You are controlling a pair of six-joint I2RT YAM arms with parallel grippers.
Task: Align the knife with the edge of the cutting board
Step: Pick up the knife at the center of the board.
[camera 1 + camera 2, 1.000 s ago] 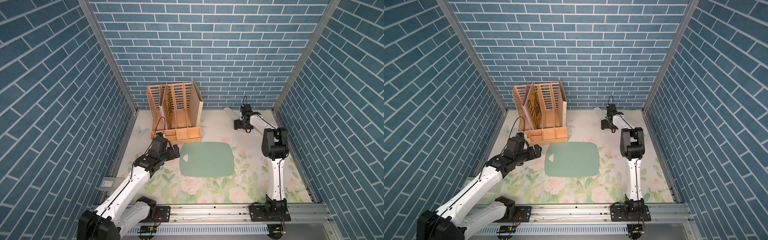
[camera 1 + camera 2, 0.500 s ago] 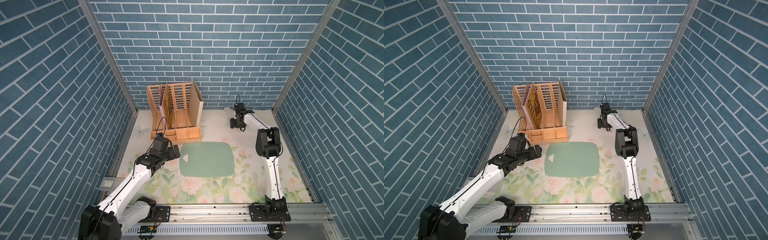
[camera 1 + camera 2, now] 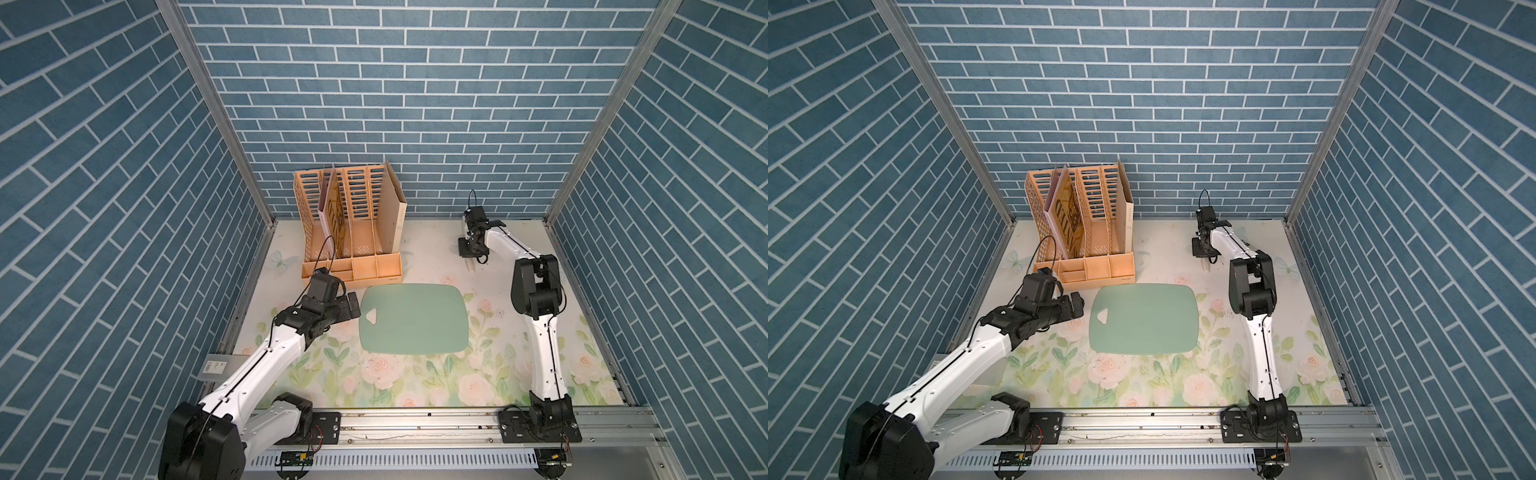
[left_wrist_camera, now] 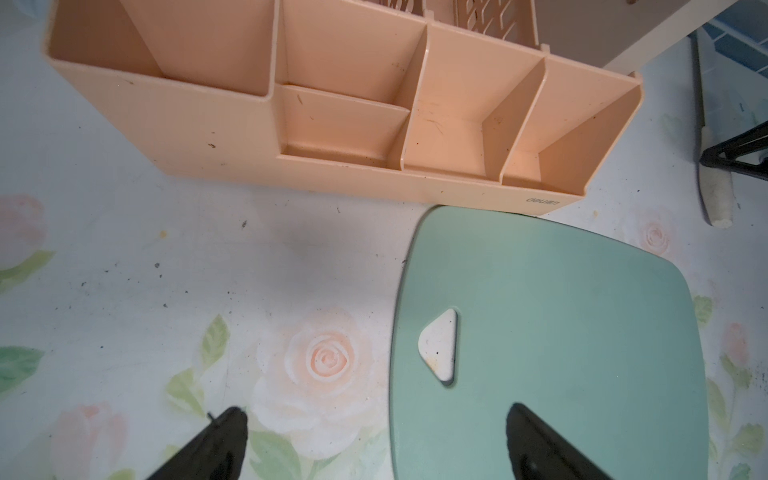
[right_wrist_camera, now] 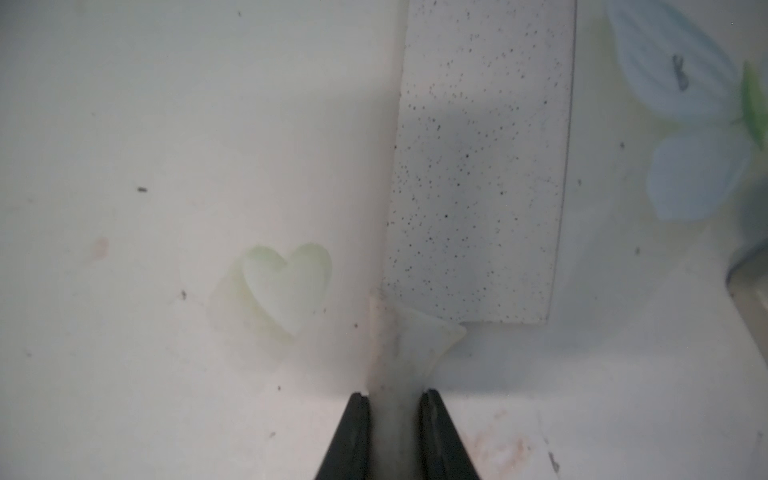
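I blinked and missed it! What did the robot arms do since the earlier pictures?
The right gripper slid a little along the back of the table, toward the side where the file organizer stands, and its jaws closed on the handle of the knife. The left gripper hardly shifted beside the cutting board, jaws open. The board and organizer stayed where they were.

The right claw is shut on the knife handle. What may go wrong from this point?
The right claw pinches only the slim handle of the knife; the broad blade may swing or slip when lifted.
The left claw hangs open over the holed short edge of the cutting board, so the arms might collide there.
The file organizer stands very close to the board's far long edge; the knife hardly fits there.
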